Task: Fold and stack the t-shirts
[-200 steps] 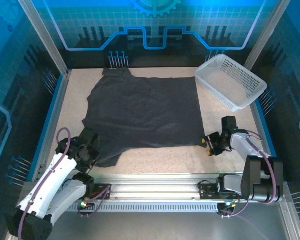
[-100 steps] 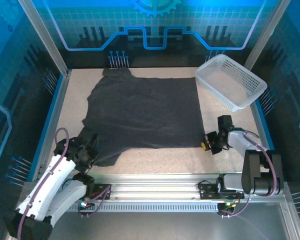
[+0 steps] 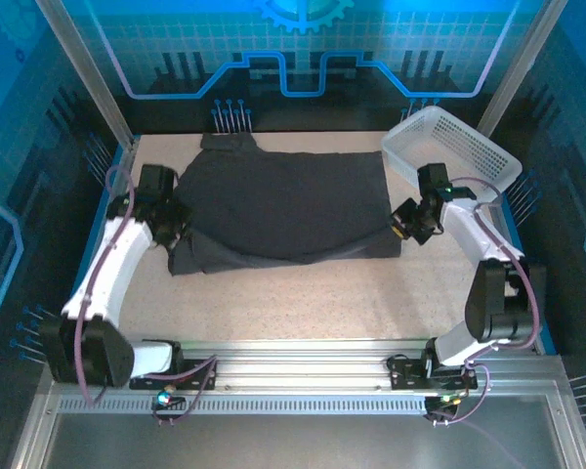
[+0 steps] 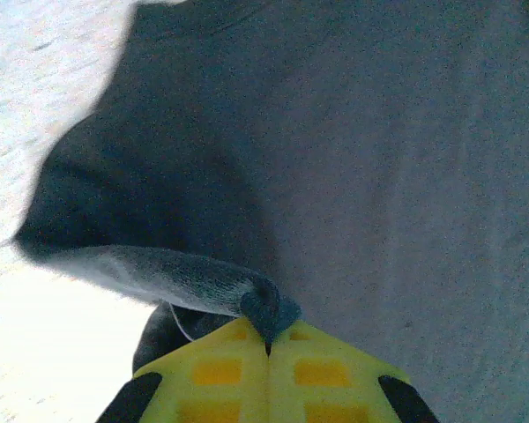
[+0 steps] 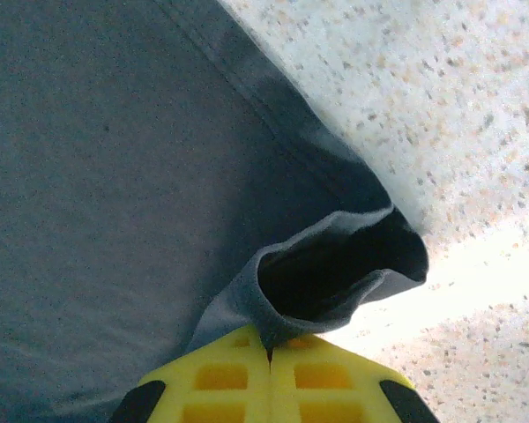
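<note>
The left fingers are clamped on a corner of the t-shirt at its left side. The right fingers are clamped on its right corner. The cloth's near edge is held up off the table.

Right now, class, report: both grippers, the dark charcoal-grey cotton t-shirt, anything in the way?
Left gripper shut on dark charcoal-grey cotton t-shirt, left side. Right gripper shut on right side. White plastic lattice basket beside right arm.
</note>
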Action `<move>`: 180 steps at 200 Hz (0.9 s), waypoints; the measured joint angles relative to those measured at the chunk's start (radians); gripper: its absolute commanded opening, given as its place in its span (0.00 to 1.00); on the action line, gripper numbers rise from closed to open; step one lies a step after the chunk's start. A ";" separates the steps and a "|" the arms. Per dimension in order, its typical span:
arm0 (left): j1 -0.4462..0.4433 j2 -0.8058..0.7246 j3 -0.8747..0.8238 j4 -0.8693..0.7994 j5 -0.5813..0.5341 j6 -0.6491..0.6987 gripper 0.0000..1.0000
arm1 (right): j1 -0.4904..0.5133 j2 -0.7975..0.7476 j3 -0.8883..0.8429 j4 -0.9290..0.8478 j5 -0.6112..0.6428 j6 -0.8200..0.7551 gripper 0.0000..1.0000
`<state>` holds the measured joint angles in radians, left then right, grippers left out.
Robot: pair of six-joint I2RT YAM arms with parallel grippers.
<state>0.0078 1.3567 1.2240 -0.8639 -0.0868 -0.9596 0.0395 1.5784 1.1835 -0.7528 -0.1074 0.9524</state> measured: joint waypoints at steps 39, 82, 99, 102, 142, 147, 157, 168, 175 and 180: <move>0.043 0.233 0.185 0.101 0.052 0.110 0.00 | 0.010 0.157 0.156 -0.037 0.035 -0.029 0.00; 0.056 0.394 0.309 0.124 0.077 0.208 0.00 | 0.027 0.278 0.269 -0.063 0.061 -0.042 0.00; 0.056 0.436 0.348 0.128 0.077 0.238 0.00 | 0.031 0.309 0.304 -0.074 0.074 -0.049 0.00; 0.056 0.443 0.356 0.129 0.077 0.241 0.00 | 0.032 0.314 0.310 -0.075 0.075 -0.049 0.00; 0.058 0.511 0.407 0.132 0.076 0.288 0.00 | 0.034 0.371 0.362 -0.090 0.084 -0.064 0.00; 0.059 0.519 0.410 0.132 0.076 0.293 0.05 | 0.034 0.378 0.369 -0.092 0.084 -0.067 0.04; 0.062 0.533 0.419 0.127 0.072 0.306 0.24 | 0.034 0.398 0.390 -0.099 0.082 -0.079 0.18; 0.069 0.547 0.427 0.120 0.065 0.316 0.41 | 0.034 0.426 0.423 -0.108 0.079 -0.102 0.37; 0.077 0.553 0.432 0.109 0.061 0.322 0.52 | 0.034 0.441 0.444 -0.111 0.077 -0.121 0.44; 0.085 0.554 0.436 0.101 0.056 0.331 0.56 | 0.034 0.449 0.456 -0.113 0.077 -0.131 0.47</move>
<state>0.0929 1.9106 1.6596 -0.7631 -0.0307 -0.6289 0.0731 2.0274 1.6398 -0.8661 -0.0303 0.8215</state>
